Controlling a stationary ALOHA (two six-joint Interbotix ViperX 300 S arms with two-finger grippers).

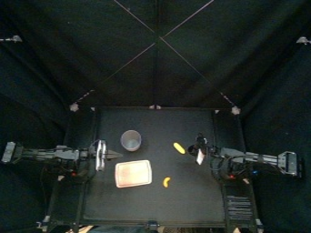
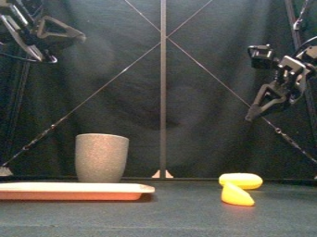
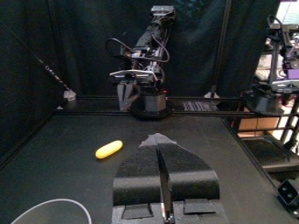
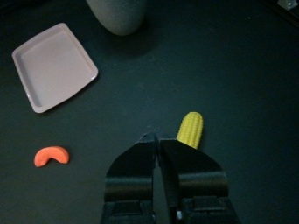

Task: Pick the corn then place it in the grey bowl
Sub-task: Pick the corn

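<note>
Nearest the front edge of the bench (image 1: 183,205) lies a small orange crescent-shaped toy (image 1: 166,182), right of centre, with nothing touching it. Just to its left, a flat pink tray (image 1: 134,173) rests flat on the bench with nothing on it. Behind these the two arms reach in from either side and hang above the surface, as the front view shows. The left gripper (image 3: 158,138) is on the tray's left side, its jaws pressed together with only a thin seam between them and nothing held. The right gripper (image 4: 152,138) is on the right side, its jaws likewise closed tight and empty. The corn (image 4: 191,129), a short yellow cob, lies on its side on the bare bench close in front of the right jaws and a little off to one side of them, not touching them. In the top view it sits between the right gripper and the tall grey speckled cup (image 1: 131,139). The cup stands upright farther back, behind the tray and well apart from the corn. The black back curtain (image 1: 155,55) closes the scene.
</note>
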